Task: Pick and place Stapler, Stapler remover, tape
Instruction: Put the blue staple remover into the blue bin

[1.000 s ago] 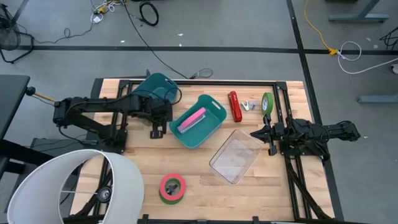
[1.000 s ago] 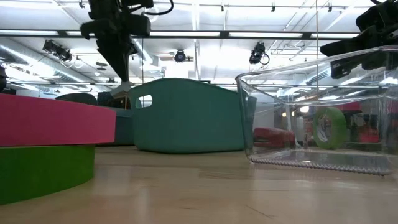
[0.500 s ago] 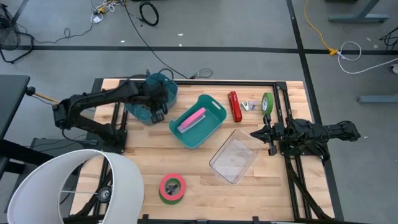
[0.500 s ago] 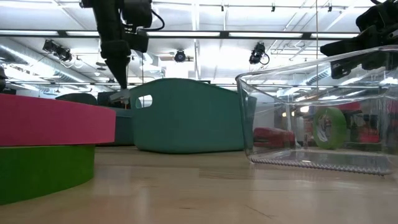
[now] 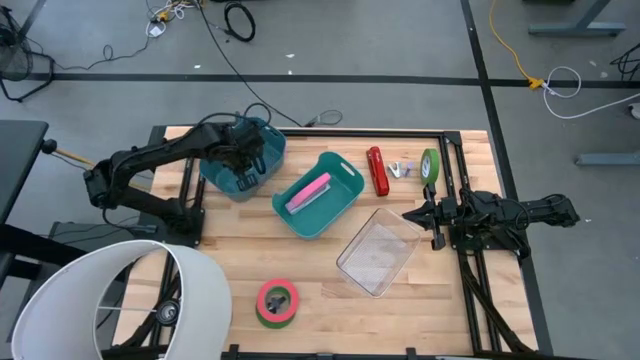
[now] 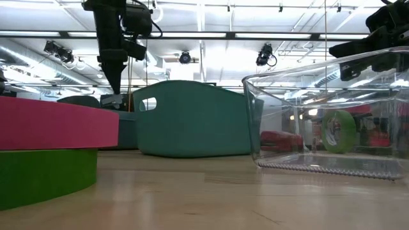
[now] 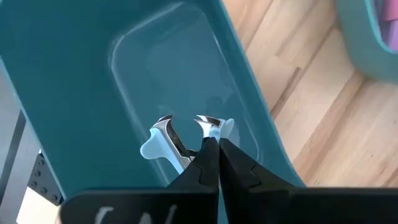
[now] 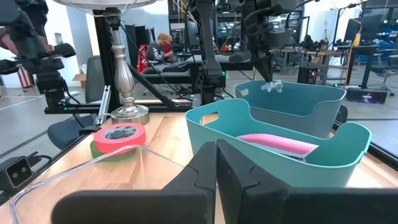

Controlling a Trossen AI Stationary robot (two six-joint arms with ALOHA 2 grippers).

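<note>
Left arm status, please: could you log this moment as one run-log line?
left gripper: shut on staple remover, over dark teal bin | right gripper: shut, idle by clear container

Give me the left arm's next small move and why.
Probably open the jaws and drop it. The left gripper is shut on the staple remover, a light blue and chrome claw, and hangs over the inside of the dark teal bin at the table's back left. The bin floor below looks bare. The right gripper waits shut by the clear tray.
</note>
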